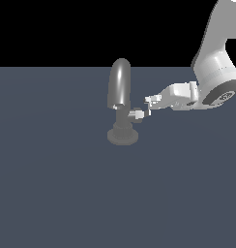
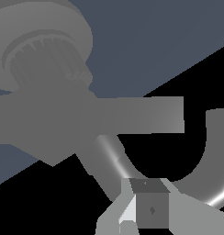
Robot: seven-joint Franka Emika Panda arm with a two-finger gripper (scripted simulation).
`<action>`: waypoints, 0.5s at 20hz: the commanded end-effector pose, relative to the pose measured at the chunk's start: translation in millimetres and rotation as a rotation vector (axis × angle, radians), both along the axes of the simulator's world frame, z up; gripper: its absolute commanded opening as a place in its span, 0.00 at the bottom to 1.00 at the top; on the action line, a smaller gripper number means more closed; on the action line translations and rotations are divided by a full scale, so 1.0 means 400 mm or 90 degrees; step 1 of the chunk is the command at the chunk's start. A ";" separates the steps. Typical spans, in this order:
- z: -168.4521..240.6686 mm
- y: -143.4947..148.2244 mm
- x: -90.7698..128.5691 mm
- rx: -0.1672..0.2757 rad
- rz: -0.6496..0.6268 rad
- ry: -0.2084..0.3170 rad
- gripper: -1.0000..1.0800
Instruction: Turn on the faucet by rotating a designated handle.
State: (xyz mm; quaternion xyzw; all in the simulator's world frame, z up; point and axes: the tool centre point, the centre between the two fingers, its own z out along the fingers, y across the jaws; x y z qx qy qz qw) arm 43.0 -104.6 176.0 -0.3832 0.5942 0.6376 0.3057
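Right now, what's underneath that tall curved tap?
The tap stands on its own round base, flat on the grey floor. Whatever lies beneath that base is covered. The gripper sits beside its handle.

Faucet [image 2: 45, 46]: grey, seen close up, with a round flat base and ribbed collar; curved spout glinted along one edge. Handle [image 2: 146, 114]: flat grey bar jutting sideways from the stem. Gripper [image 2: 146, 209]: one pale fingertip visible close by the handle. Table [image 2: 150, 41]: slate-blue.

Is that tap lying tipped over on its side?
No: the faucet stands upright on its round base, arched spout rising above the short stem.
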 end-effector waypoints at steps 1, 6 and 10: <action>-0.006 -0.001 -0.007 0.000 0.000 0.000 0.00; -0.039 -0.005 -0.043 0.000 0.000 0.000 0.00; -0.068 -0.009 -0.074 0.000 0.000 0.000 0.00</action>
